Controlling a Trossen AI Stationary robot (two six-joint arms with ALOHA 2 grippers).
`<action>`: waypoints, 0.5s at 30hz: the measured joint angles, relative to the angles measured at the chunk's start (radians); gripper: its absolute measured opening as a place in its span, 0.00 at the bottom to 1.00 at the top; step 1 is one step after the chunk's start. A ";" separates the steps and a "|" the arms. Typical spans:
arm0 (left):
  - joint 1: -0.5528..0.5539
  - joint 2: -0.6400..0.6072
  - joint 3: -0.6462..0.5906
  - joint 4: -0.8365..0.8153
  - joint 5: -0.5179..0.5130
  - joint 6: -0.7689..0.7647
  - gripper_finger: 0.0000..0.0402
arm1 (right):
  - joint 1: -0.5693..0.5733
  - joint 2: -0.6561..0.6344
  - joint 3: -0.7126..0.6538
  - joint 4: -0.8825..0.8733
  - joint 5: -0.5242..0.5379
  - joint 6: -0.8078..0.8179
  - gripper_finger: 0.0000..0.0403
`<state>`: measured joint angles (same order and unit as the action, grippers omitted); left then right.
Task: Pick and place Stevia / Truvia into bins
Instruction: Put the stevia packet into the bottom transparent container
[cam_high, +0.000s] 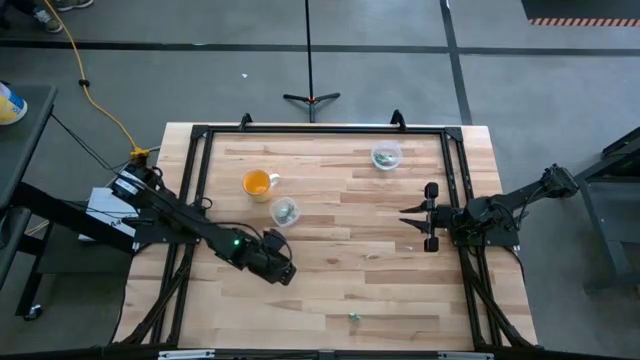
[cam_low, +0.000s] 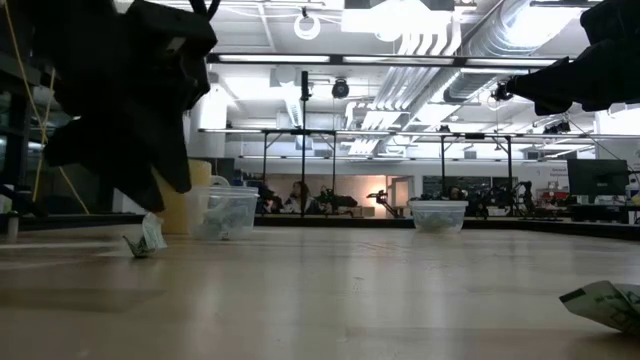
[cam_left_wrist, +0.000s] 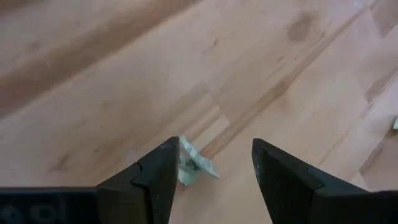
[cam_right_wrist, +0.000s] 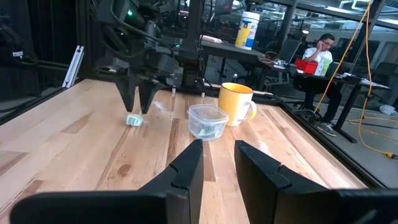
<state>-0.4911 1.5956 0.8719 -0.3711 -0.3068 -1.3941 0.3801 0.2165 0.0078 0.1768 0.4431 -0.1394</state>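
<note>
The left gripper (cam_left_wrist: 214, 171) hangs low over the middle of the table, fingers spread, with a small green-and-white packet (cam_left_wrist: 194, 163) lying on the wood below them. The packet's long axis seems to run slantwise across the gap. The nearest clear cup (cam_high: 285, 212) stands just beyond this gripper, beside an orange mug (cam_high: 257, 183). The right gripper (cam_high: 408, 221) waits open near the table's right edge, well apart. A second cup (cam_high: 386, 155) sits near the far edge; another packet (cam_high: 353, 316) lies near the front edge.

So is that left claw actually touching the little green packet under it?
Not touching. In the left wrist view the packet lies on the table below the fingertips of the open left gripper; a bare gap separates it from them.
</note>
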 joint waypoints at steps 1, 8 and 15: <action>0.000 0.010 0.000 0.003 0.014 -0.007 0.59 | 0.000 0.000 0.000 0.000 0.000 0.000 0.21; 0.000 0.081 0.000 0.011 0.070 -0.029 0.59 | 0.000 0.000 0.000 -0.001 0.000 0.000 0.21; 0.000 0.100 0.003 0.011 0.070 -0.028 0.59 | 0.000 0.002 0.000 0.000 0.000 0.000 0.21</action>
<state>-0.4915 1.6956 0.8749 -0.3603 -0.2367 -1.4221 0.3798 0.2184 0.0080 0.1764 0.4427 -0.1394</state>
